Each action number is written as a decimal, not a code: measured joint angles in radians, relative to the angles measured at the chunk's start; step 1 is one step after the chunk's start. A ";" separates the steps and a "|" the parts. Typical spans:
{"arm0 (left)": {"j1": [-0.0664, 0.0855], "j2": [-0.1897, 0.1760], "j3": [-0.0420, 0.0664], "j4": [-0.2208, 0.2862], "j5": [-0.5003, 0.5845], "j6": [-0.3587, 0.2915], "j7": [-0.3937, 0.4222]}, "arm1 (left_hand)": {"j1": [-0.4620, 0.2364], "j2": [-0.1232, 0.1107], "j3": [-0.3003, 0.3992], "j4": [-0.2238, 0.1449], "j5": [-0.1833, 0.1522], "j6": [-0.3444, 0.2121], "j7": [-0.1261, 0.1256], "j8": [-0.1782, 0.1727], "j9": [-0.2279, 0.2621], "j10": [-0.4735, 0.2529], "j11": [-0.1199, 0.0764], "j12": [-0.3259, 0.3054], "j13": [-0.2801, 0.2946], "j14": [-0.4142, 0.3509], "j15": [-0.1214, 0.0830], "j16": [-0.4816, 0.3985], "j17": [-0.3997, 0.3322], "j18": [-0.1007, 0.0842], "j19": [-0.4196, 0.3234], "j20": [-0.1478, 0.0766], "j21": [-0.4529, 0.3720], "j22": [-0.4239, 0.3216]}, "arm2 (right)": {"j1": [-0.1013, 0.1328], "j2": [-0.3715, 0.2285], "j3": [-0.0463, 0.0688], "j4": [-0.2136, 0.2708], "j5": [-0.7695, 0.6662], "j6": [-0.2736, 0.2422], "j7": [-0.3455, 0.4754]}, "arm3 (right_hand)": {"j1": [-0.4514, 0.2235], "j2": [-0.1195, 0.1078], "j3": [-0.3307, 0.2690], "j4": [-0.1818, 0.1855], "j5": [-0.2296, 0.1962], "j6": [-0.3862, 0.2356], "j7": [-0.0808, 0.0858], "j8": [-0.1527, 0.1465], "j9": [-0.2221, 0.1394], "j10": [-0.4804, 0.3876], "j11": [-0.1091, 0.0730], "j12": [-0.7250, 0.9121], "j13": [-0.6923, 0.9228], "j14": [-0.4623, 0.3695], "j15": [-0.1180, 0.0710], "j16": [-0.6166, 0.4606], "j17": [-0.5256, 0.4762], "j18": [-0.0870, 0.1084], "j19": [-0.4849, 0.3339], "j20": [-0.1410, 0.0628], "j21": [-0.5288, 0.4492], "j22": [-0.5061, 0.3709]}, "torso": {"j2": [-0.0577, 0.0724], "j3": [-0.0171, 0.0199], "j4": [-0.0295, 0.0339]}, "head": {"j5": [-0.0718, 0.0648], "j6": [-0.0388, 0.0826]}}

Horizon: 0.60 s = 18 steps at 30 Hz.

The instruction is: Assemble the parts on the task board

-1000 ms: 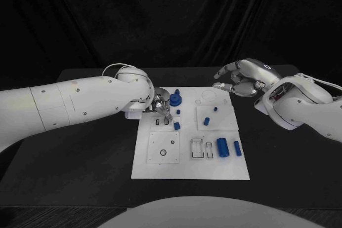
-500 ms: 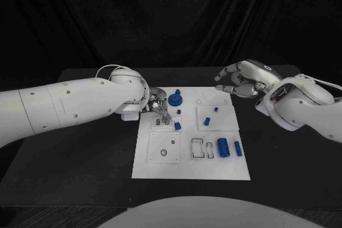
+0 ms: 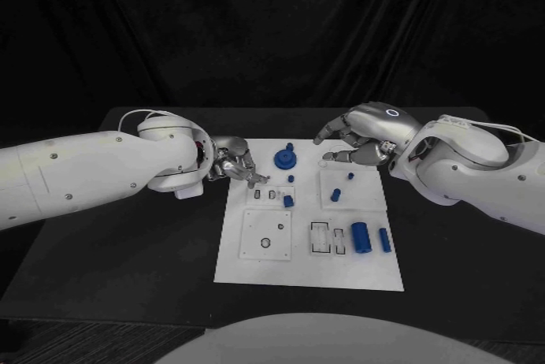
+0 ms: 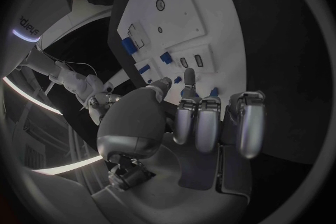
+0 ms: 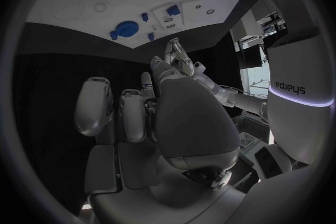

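The bench [image 3: 125,246] is matte black, backed by a dark curtain [image 3: 272,41]. The task board [image 3: 309,271], a flat white plate with rectangular recesses, lies at its centre. Smooth blue parts [image 3: 361,237], mostly cylinders, rest on the board. The left robot hand [image 3: 235,166], silver metal, hovers at the board's left edge, fingers curled together, empty. The right robot hand [image 3: 361,135] hangs over the far right corner, fingers curled apart, empty.

Task board [image 3: 306,273] near edge lies unobstructed; left hand [image 3: 235,164], right hand [image 3: 361,137] crowd its far corners.
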 measured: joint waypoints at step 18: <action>-0.005 -0.050 -0.001 -0.008 0.176 -0.151 0.173 | 0.132 0.031 0.006 -0.028 0.089 -0.071 0.021 -0.016 -0.027 -0.003 0.018 0.000 0.000 0.000 0.014 0.000 0.000 0.000 -0.011 0.010 -0.007 0.000 | 0.001 0.171 0.000 -0.113 -0.156 0.203 0.093 | 0.029 -0.022 -0.009 0.000 -0.045 -0.020 -0.038 -0.062 -0.014 0.000 -0.022 0.004 0.000 -0.001 -0.020 0.018 0.000 0.000 0.007 -0.021 0.019 0.000 | 0.003 -0.0108 0.0179 | 0.067 0.000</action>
